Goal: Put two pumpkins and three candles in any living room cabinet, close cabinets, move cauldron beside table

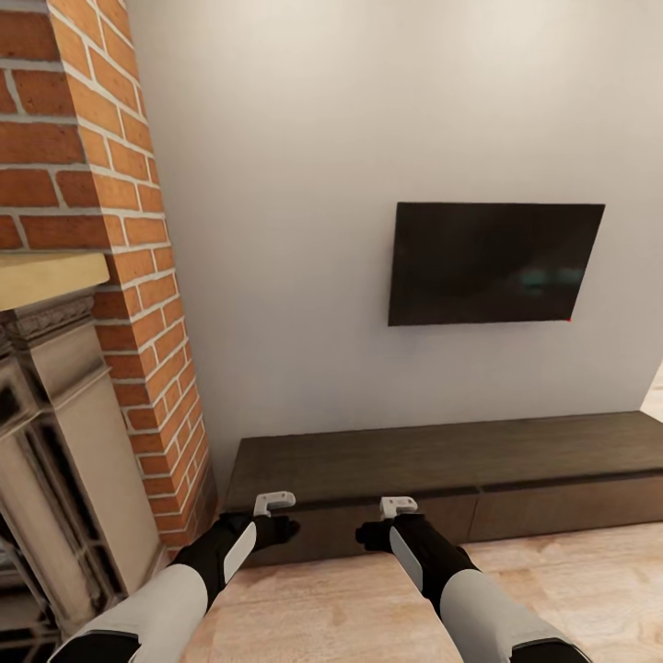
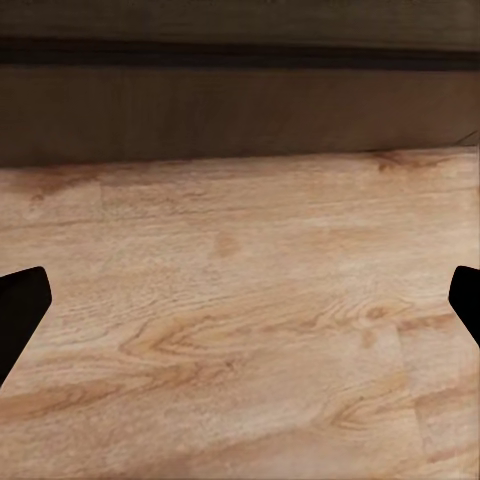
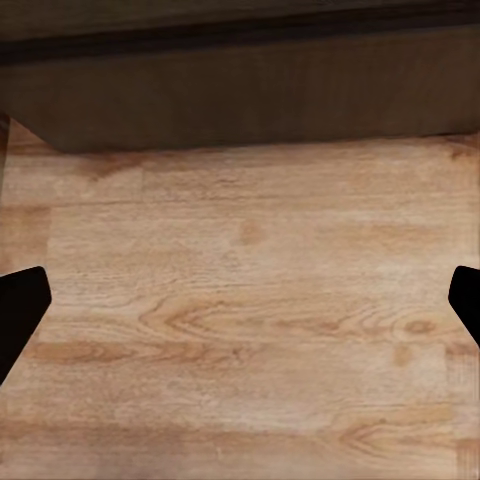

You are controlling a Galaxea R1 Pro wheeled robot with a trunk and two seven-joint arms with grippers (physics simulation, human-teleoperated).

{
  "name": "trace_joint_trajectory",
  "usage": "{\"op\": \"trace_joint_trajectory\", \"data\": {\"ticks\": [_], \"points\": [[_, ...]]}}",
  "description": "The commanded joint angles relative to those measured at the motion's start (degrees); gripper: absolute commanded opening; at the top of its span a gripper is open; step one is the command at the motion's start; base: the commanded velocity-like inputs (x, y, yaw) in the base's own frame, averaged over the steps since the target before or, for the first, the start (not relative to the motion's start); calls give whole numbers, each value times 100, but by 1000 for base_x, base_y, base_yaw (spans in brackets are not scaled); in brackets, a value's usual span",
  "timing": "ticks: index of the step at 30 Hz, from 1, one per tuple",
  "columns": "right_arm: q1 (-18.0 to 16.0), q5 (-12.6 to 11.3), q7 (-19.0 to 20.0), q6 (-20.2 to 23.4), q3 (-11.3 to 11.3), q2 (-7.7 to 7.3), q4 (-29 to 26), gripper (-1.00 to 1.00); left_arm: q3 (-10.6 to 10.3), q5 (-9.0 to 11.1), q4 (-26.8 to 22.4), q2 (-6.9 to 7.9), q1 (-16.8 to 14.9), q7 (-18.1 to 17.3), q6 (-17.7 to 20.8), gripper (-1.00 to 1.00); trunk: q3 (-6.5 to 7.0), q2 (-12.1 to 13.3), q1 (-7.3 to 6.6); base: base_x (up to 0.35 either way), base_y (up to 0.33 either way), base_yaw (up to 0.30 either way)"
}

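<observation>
Cabinet (image 1: 442, 479) fronts look flush and closed as far as they show, and no pumpkin, candle or cauldron is in sight, so I cannot judge how much is stowed; nothing visible says the job is finished. Nearest, both forearms reach forward and low over the wooden floor (image 1: 350, 599). The left claw (image 2: 240, 300) and right claw (image 3: 240, 300) are both released, fingers spread wide, holding nothing. Beyond them the cabinet runs along the wall under a television (image 1: 493, 262), beside a brick chimney (image 1: 101, 230).
</observation>
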Motion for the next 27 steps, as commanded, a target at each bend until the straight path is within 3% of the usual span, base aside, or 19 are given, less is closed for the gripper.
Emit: {"op": "trace_joint_trajectory", "data": {"ticks": [1, 27], "points": [[-3, -45, -24, 28, 27, -4, -10, 100, -18, 54, -10, 2, -3, 5, 28, 100, -26, -46, 23, 0, 0, 0], [-3, -49, -31, 8, 13, -22, -11, 100, -18, 54, -16, 2, -2, 5, -99, 100, -492, -1089, 594, 0, 0, 0]]}}
